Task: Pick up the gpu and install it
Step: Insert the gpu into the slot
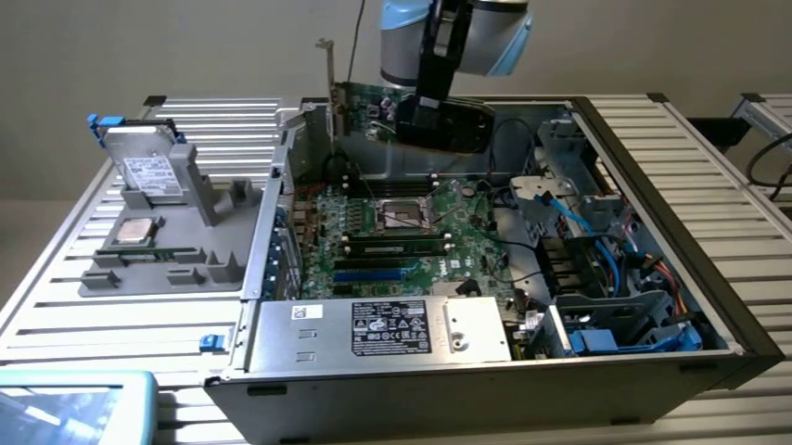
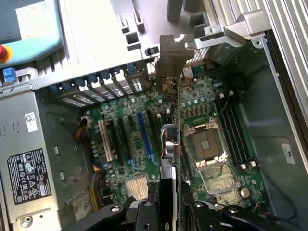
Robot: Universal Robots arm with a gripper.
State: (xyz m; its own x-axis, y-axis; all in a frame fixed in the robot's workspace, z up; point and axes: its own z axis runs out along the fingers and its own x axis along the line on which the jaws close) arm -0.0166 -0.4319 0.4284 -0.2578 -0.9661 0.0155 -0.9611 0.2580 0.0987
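The gpu (image 1: 369,104) hangs in the air over the back of the open computer case (image 1: 693,278). Its green board faces the exterior view's left and its silvery end bracket (image 1: 329,69) stands upright. My gripper (image 1: 427,116) is shut on the card's top edge. In the wrist view the gpu (image 2: 176,120) appears edge-on, running from my gripper (image 2: 171,211) out to the bracket (image 2: 172,53). It floats above the green motherboard (image 2: 130,139), between the blue expansion slot (image 2: 144,137) and the CPU socket (image 2: 208,144), apart from the board.
Memory sticks (image 1: 396,243) sit in the motherboard (image 1: 371,218). A power supply with a black label (image 1: 386,329) fills the case front. Blue cables and drive bays (image 1: 606,278) crowd the exterior view's right. A grey fixture (image 1: 167,250) at the left holds a silver hard drive (image 1: 148,171).
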